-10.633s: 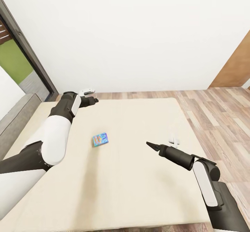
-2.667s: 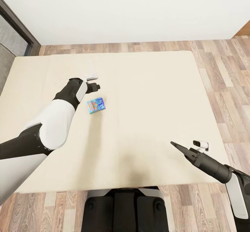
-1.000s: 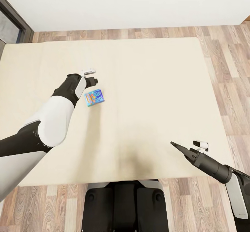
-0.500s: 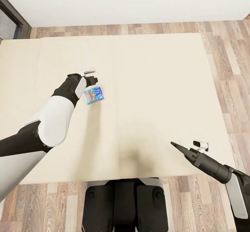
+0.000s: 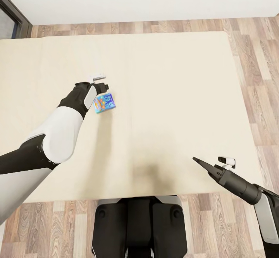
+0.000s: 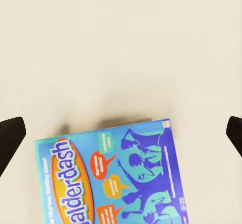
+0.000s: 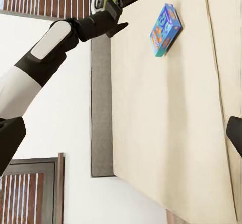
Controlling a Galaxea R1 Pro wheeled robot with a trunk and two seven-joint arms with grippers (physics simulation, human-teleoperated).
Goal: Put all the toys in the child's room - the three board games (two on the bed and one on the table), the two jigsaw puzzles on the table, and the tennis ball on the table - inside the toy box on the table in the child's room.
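A small blue board game (image 5: 105, 103) lay flat on the beige bed (image 5: 170, 80), left of its middle. The left end effector (image 7: 121, 15) hung just over the game's far edge, fingers spread wide apart, not touching it. The right end effector (image 5: 198, 162) was held near the bed's near right edge, well apart from the game, its fingers spread wide apart.

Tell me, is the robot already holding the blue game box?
No, the blue board game lies flat on the bed, and the left gripper hangs open above it without touching.
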